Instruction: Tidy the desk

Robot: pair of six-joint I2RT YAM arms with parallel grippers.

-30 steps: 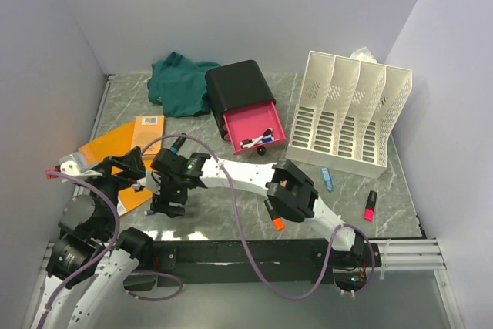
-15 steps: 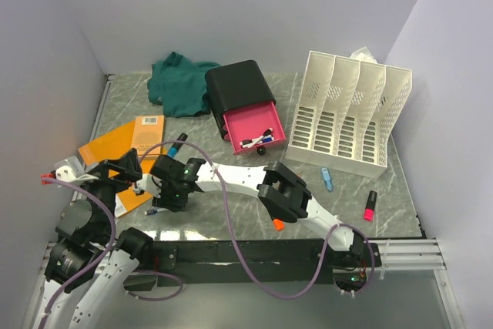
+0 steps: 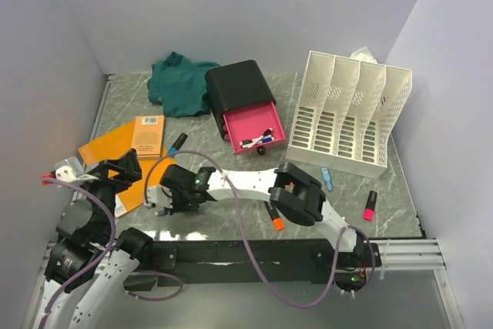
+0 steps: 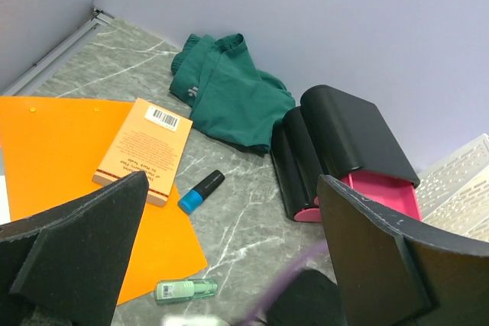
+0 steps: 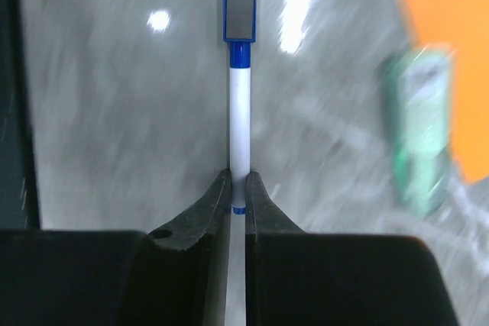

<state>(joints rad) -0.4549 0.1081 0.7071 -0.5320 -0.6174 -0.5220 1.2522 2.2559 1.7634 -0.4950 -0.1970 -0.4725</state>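
While the right end effector (image 5: 237, 182) pinches a white marker (image 5: 239, 112) at the marble worktop's (image 3: 400, 190) 8 o'clock, a green tube (image 5: 419, 135) sits at the marker's 12 o'clock, beside an orange folder (image 5: 443, 51); left end effector (image 4: 229, 219) gapes wide, empty.

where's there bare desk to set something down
Bare desk at the back left, between wall and green cloth; between black marker and pink drawer; right of the pink highlighter. Crowded front left: orange folder, book, open left gripper, right gripper shut on a white marker.
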